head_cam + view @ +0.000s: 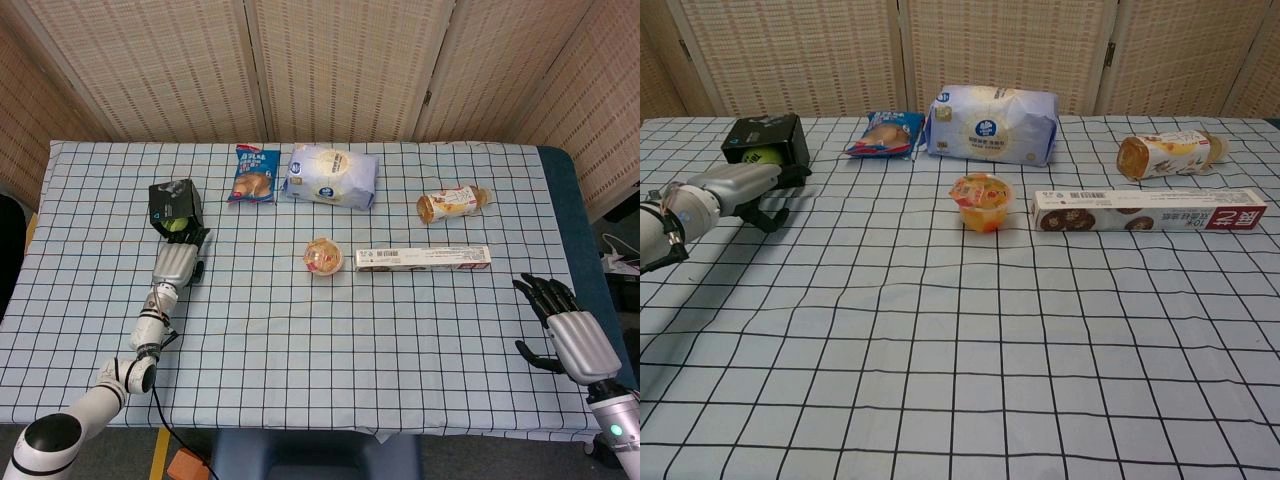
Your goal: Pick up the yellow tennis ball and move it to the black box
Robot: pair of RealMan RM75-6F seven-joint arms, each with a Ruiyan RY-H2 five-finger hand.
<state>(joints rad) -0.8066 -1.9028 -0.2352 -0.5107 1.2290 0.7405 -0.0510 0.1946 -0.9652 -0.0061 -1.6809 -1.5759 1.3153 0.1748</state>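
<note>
The right robot hand (565, 325), silver-backed with dark fingers spread wide and holding nothing, hovers above the checked cloth of the counter (330, 330). The left robot hand (178, 262) reaches forward with its dark fingertips at the mouth of the black box (172, 199); whether they grip cannot be told. Just beyond them, the fuzzy round yellow tennis ball (762, 155) sits inside that boxy opening.
</note>
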